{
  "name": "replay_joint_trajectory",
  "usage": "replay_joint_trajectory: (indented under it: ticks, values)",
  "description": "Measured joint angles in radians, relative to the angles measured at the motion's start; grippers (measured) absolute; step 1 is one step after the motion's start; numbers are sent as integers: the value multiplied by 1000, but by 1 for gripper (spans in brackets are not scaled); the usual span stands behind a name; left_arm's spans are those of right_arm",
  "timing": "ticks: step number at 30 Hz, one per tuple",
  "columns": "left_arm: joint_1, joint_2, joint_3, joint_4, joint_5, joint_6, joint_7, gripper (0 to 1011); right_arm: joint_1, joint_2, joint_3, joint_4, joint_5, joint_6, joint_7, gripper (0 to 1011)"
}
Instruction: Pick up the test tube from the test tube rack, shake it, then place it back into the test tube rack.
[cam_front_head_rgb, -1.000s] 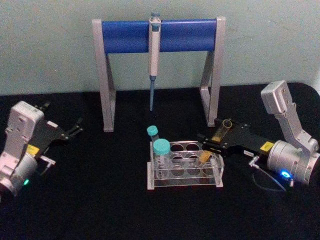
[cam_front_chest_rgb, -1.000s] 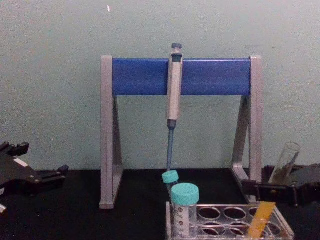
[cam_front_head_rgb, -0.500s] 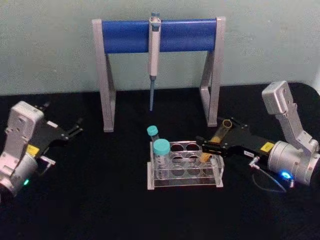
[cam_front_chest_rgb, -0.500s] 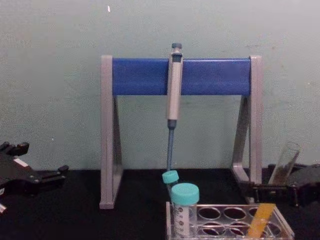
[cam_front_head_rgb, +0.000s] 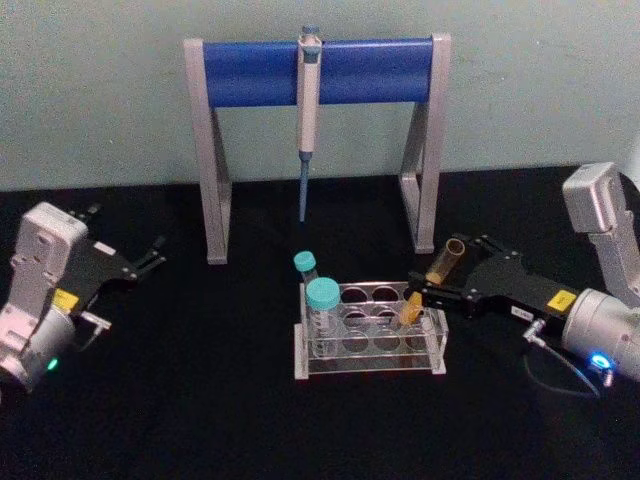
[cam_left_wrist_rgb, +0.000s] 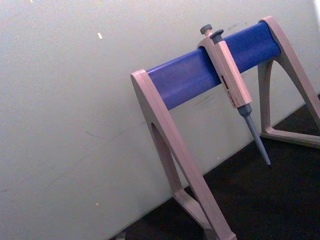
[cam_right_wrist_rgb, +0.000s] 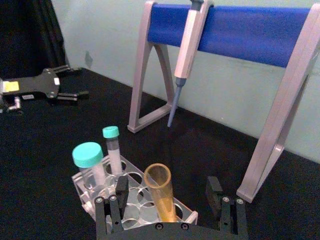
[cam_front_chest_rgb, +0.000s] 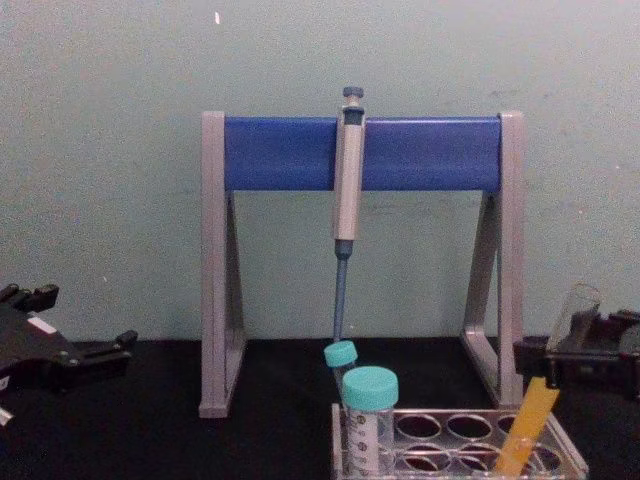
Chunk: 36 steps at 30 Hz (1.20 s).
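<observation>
Right pincer (cam_front_head_rgb: 432, 290) sits low over the counter (cam_front_head_rgb: 200, 400) toward its right edge, just right of the test tube rack (cam_front_head_rgb: 370, 340). I read its fingers (cam_right_wrist_rgb: 122, 187) as spread apart, one on each side of the test tube (cam_front_head_rgb: 425, 293) with a gap on both sides in the right wrist view, so not clamped on it.

The test tube stands in a hole at the rack's right end, tilted with its open mouth leaning right and toward the counter's back edge. Yellow-orange liquid fills the lower part, seen in the chest view (cam_front_chest_rgb: 527, 425) too.

The rack is near the middle of the counter. At its left end stand a wide teal-capped tube (cam_front_head_rgb: 322, 312) and, just behind it, a smaller teal-capped tube (cam_front_head_rgb: 305, 270).

Behind the rack, near the back edge, I see the grey-and-blue pipette stand (cam_front_head_rgb: 316, 72) with one pipette (cam_front_head_rgb: 306, 110) hanging from the bar, tip down.

Left pincer (cam_front_head_rgb: 152, 254) is parked near the counter's left edge, well apart from the rack, fingers apart, holding nothing.
</observation>
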<state>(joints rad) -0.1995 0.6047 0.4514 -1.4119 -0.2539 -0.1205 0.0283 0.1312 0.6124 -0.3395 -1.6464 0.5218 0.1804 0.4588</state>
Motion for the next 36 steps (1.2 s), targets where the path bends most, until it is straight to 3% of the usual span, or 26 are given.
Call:
replay_joint_trajectory:
  ticks: [13, 25, 31, 36]
  values:
    - [0, 0, 0, 0, 0, 0, 0, 1002, -110, 62, 68, -144, 43, -20, -33, 1000]
    - [0, 0, 0, 0, 0, 0, 0, 1001, -159, 81, 117, -213, 58, -66, -45, 1000]
    - [0, 0, 0, 0, 0, 0, 0, 1001, -177, 72, 142, -235, 50, -97, -71, 1000]
    - [0, 0, 0, 0, 0, 0, 0, 1001, -167, 26, 151, -213, 11, -124, -119, 1000]
